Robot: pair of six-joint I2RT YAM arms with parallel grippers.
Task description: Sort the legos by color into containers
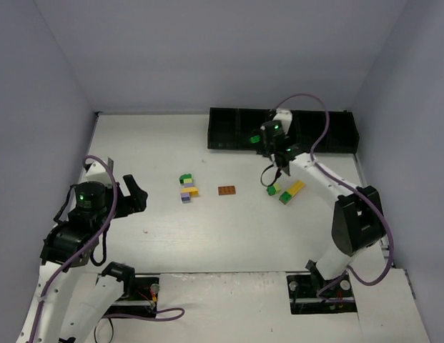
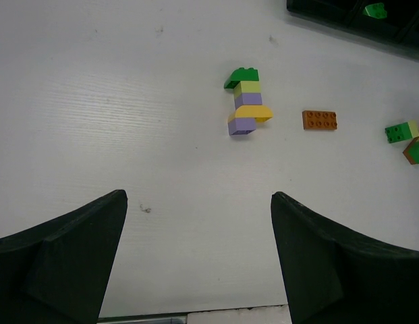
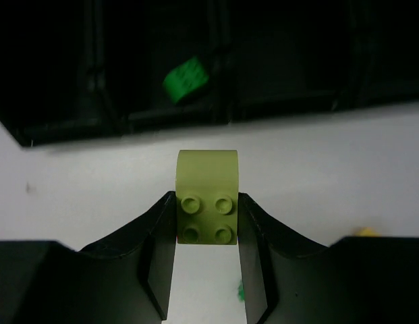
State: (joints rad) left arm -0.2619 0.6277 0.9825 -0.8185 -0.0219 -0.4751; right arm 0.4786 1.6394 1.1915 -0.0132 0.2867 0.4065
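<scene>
My right gripper (image 3: 207, 219) is shut on a lime green brick (image 3: 207, 196), held above the table just in front of the black tray (image 1: 229, 136). A dark green brick (image 3: 185, 78) lies in one tray compartment. On the table lie a stack of green, lime, lavender and yellow bricks (image 1: 186, 188), an orange-brown plate (image 1: 227, 190), and a cluster of green, lime, yellow and brown bricks (image 1: 286, 191). My left gripper (image 1: 134, 193) is open and empty, left of the stack; the stack also shows in the left wrist view (image 2: 244, 102).
The tray (image 3: 61, 101) runs along the back wall. Grey walls enclose the table on three sides. The right arm (image 1: 329, 193) reaches over the brick cluster.
</scene>
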